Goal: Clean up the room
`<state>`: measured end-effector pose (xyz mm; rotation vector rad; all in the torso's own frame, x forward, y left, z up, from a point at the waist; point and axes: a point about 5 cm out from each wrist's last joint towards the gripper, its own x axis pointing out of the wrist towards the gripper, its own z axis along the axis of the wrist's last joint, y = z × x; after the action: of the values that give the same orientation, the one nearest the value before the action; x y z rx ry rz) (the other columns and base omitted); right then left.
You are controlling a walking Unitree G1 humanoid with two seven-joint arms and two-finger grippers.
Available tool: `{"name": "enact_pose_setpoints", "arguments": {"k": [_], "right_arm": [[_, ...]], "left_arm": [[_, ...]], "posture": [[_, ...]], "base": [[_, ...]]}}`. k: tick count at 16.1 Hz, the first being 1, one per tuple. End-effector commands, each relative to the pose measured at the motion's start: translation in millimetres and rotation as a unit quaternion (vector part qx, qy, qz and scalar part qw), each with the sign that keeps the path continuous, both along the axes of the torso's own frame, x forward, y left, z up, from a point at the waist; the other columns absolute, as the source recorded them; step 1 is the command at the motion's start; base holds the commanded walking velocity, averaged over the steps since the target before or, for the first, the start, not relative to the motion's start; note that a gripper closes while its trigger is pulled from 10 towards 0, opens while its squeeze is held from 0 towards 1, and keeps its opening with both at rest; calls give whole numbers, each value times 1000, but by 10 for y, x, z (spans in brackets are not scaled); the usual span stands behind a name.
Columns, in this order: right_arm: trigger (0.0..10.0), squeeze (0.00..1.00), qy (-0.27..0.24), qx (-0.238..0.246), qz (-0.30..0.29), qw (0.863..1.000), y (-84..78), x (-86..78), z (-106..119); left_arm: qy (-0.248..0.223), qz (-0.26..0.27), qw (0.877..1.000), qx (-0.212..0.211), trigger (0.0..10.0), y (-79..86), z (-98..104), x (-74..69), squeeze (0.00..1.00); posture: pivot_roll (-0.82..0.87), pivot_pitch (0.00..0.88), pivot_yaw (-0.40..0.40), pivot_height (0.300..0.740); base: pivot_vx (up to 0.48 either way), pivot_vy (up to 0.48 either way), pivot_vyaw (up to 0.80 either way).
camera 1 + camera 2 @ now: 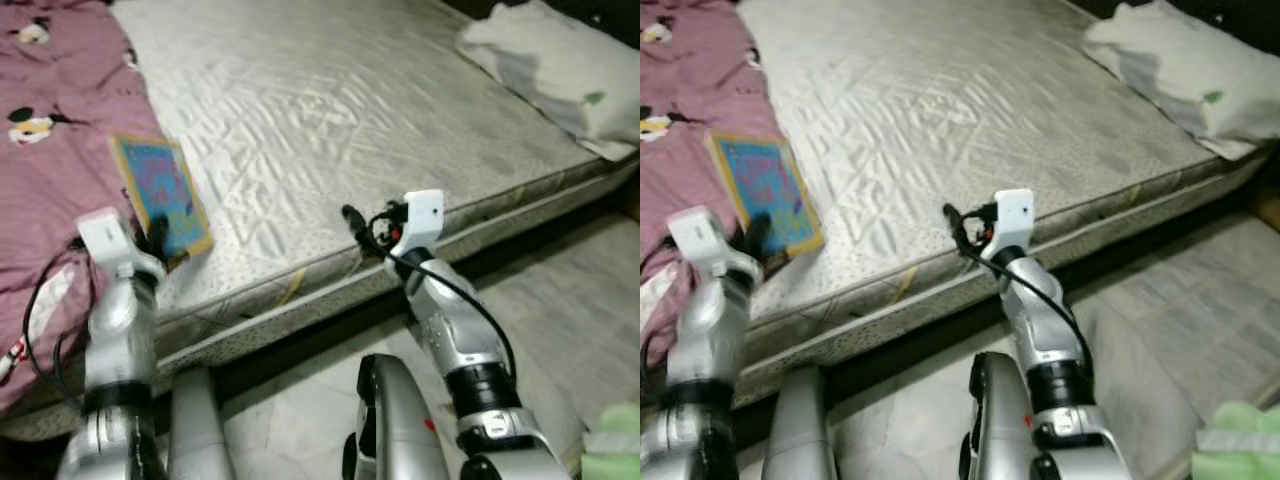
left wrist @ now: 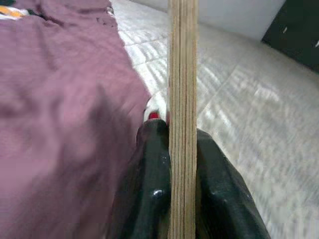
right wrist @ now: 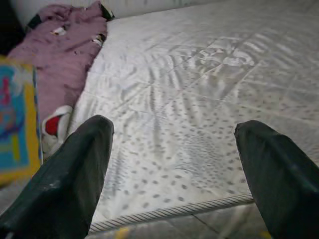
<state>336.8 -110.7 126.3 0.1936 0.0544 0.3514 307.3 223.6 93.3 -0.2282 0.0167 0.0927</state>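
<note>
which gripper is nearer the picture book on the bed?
Left. The left gripper is shut on the picture book, clamping its lower edge. The right gripper hangs open over the mattress edge, well to the book's right.

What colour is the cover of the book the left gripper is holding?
Blue with a yellow border; the book shows best in the left eye view, held by the left gripper.

The mattress [image 1: 330,130] is showing quilted cloth with a satin sheen. The mauve blanket [image 1: 50,170] is looking soft and matt. The picture book [image 1: 163,193] is showing glossy card covers, its layered edge gripped by shiny black plastic fingers [image 2: 154,189].
</note>
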Motion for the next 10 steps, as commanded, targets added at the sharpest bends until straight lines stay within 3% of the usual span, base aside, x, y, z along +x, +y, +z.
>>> {"name": "enact_pose_setpoints", "arguments": {"k": [1,6,7,8,10], "right_arm": [[10000,0,9,12,-16,1000,-31,40,-31],[10000,0,-12,1,-32,999,48,145,47],[10000,0,-17,0,-39,999,29,149,59],[10000,0,-47,-20,-50,997,9,168,124],[10000,0,-54,-31,-46,997,65,189,125]], "left_arm": [[-29,-3,999,32,0,-66,168,-30,0],[-43,-9,996,74,0,-227,304,-154,0],[-46,-3,995,88,6745,-231,334,-155,0],[-49,23,992,118,10000,-211,378,-167,0],[-36,60,991,118,10000,-151,359,-205,0]], "posture": [[123,0,-33,526],[137,0,-45,526],[150,0,-56,526],[159,0,-65,526],[172,0,-73,549]], "base": [[0,0,0],[0,0,0],[0,0,0],[0,0,0],[0,0,0]]}}
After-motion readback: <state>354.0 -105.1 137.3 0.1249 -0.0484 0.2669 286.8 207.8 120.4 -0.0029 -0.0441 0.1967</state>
